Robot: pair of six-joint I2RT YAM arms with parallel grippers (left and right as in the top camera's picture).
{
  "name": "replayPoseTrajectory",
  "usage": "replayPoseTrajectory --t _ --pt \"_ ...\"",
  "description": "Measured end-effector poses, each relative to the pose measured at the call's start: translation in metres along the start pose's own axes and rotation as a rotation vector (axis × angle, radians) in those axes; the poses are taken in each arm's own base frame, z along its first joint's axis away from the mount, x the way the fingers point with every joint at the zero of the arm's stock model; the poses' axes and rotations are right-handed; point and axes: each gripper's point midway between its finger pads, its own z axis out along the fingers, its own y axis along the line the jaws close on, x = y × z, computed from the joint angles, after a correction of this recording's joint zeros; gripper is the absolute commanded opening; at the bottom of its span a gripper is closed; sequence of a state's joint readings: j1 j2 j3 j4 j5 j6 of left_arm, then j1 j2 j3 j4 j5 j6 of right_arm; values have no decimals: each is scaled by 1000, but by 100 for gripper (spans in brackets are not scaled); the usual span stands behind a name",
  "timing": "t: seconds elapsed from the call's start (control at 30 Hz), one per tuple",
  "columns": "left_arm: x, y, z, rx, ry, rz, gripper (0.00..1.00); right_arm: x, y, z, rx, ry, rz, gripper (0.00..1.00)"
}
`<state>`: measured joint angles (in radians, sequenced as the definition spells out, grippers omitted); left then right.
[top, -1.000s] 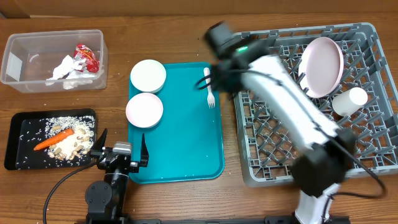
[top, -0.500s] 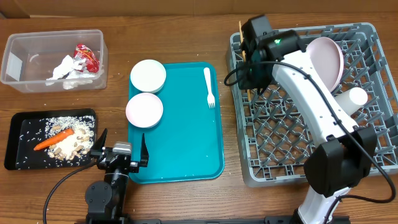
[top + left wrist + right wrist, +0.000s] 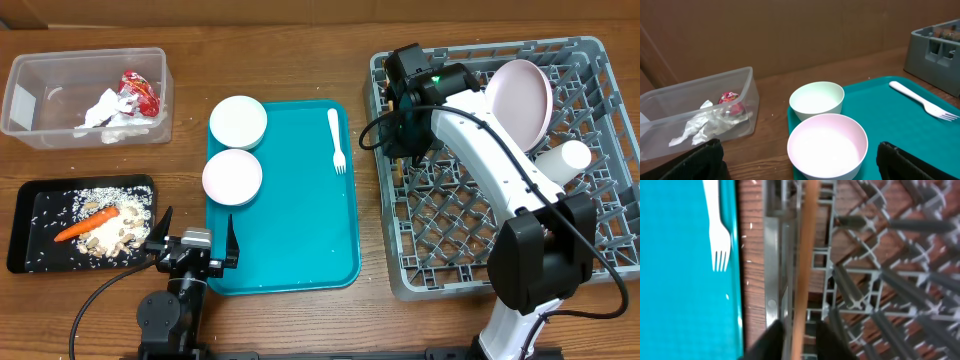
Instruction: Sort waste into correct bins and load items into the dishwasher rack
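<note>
My right gripper is letting go of a thin brown stick over the left rim of the rack, which sits at the worktop's right edge. By the front edge my left gripper hangs released. The fork lies on the tray.

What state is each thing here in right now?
Left claw: open, empty.
Right claw: partly open around thin brown stick, above rack.
Clear tub: holds tissue, red wrapper.
Black tray: holds carrot, nuts, grains.
Upper bowl, lower bowl: upright, empty.
Fork: flat on teal tray.
Plate: standing tilted in rack.
Cup: on its side in rack.
</note>
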<state>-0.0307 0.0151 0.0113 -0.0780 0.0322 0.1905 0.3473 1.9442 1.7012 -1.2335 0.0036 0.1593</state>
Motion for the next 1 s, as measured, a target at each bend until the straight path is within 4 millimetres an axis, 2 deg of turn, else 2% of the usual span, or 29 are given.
replayPoseTrajectory --t 0.03,0.17,0.27,0.4,0.57,0.63,0.73,0.83,0.87,0.9,1.0 --pt "0 0 0 0 0 0 100 0 0 0 0 -1 -8 47" --pt "0 0 0 0 0 0 100 -1 0 0 0 -4 -2 50" --pt "0 0 0 0 0 0 100 1 2 0 -12 4 2 59" --pt "0 0 0 0 0 0 100 3 13 -10 -62 22 13 69" --pt "0 0 0 0 0 0 100 -27 51 -45 -157 -108 17 89" --pt "0 0 0 0 0 0 100 -39 73 -56 -203 -170 1 91" --pt "0 0 0 0 0 0 100 -43 111 -60 -256 -227 -46 91" --pt "0 0 0 0 0 0 100 -47 134 -55 -264 -258 -82 91" --pt "0 0 0 0 0 0 100 -46 143 -45 -248 -257 -97 91" --pt "0 0 0 0 0 0 100 -46 147 -39 -240 -255 -100 91" --pt "0 0 0 0 0 0 100 -51 154 -5 -183 -244 -113 91"
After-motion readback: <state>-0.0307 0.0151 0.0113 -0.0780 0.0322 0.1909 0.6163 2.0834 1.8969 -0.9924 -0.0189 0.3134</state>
